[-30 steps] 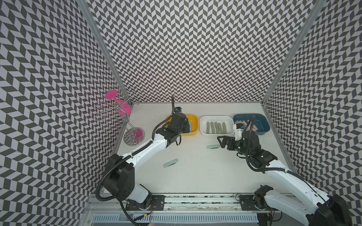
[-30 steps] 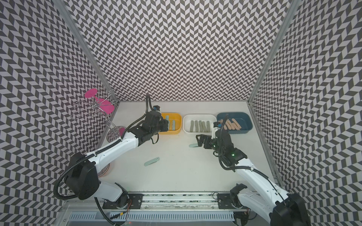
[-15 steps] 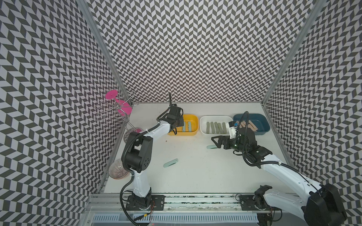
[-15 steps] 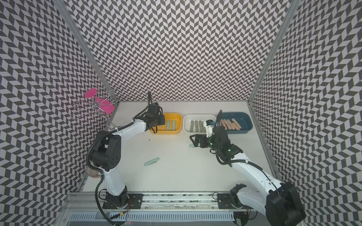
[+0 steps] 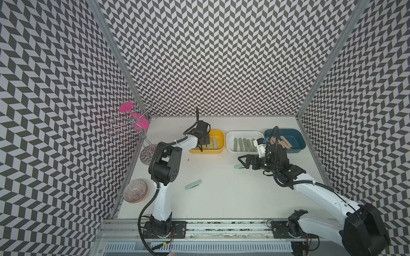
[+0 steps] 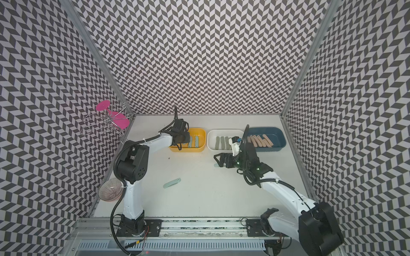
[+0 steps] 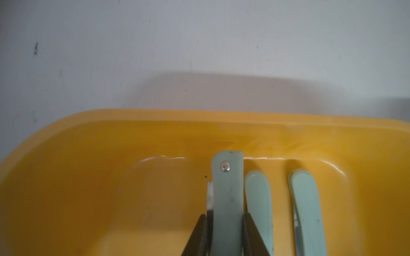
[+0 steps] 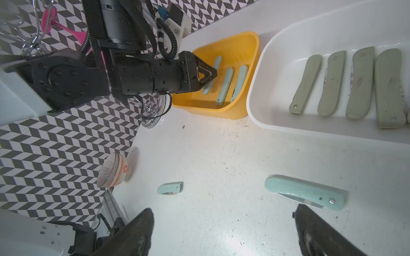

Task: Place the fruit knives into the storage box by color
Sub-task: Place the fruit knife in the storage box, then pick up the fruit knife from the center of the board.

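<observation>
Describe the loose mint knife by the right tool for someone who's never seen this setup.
Find the white box, middle of the three boxes. On the table just in front of it lies a mint-blue knife, beside the open right tool. The other loose mint knife lies alone nearer the left arm's base, no tool near.

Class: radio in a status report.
Left claw shut on mint-blue folding knife, in yellow plastic tray. Right claw open near loose mint-blue knife. Nothing blocking.

We see mint knives [image 7: 258, 199], a yellow box [image 7: 88, 155], grey-green knives [image 8: 359, 84], a white box [image 8: 277, 77]. Walls [image 5: 221, 55] carry black-and-white chevrons.
</observation>
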You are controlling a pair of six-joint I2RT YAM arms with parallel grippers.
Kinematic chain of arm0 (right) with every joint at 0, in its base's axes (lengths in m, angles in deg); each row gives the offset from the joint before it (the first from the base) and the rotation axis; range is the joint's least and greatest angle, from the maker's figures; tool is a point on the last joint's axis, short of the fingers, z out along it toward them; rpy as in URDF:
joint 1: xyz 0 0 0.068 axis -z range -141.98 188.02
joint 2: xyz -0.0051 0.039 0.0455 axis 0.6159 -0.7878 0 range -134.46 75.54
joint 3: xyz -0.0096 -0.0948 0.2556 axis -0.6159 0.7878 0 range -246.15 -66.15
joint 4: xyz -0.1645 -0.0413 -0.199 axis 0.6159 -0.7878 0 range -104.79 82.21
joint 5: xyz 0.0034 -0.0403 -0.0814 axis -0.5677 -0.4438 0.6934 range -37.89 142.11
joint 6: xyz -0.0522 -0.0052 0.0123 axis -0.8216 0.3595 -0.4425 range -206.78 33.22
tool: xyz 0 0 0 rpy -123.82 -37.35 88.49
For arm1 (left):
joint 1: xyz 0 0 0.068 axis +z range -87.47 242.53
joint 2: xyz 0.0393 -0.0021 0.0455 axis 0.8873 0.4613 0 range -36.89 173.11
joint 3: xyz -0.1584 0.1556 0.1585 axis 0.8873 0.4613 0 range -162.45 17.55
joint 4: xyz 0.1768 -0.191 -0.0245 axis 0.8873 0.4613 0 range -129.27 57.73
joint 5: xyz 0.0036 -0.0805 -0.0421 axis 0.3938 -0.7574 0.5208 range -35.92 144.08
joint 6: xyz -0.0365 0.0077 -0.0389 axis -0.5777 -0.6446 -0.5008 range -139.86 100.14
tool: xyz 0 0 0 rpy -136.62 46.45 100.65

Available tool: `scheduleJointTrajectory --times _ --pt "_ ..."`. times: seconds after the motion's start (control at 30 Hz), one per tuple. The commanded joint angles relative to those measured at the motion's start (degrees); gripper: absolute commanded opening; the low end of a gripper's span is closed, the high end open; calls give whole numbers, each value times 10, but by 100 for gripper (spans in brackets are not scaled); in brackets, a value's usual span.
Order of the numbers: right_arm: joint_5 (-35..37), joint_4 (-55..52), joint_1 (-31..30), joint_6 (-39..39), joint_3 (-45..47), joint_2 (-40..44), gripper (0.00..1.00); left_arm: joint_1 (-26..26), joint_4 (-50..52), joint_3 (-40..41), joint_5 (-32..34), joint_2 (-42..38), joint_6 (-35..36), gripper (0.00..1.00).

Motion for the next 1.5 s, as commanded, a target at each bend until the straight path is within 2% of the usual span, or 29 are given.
scheduleJointTrajectory --times 0.0,0.2,0.37,0.5,0.63,0.7,0.9,1.1,1.2,1.3,1.47 --pt "-1 29 3 -4 -3 10 97 4 12 -20 14 15 0 24" --pt "2 25 3 -5 -2 16 97 4 20 -34 19 31 1 30" --pt "1 24 3 -4 -5 17 97 4 37 -56 10 24 1 51" --pt "-1 24 3 -5 -6 19 97 4 58 -78 -3 -14 2 62" --pt "-4 28 3 -3 -5 19 97 0 72 -58 -27 -90 -12 70" --pt "-8 33 3 -1 -2 19 97 -3 74 -17 -34 -136 -24 71" --pt "-21 46 3 4 10 19 96 -9 53 199 -42 -308 -97 77" --pt "-35 52 2 8 17 22 96 -9 40 386 -51 -433 -169 81" --pt "-38 53 3 10 20 28 96 -12 19 457 -70 -471 -195 89" --pt "-40 53 3 14 25 37 96 -23 4 504 -75 -488 -212 91" --pt "-36 46 2 14 31 51 96 -57 1 533 -77 -481 -225 92"
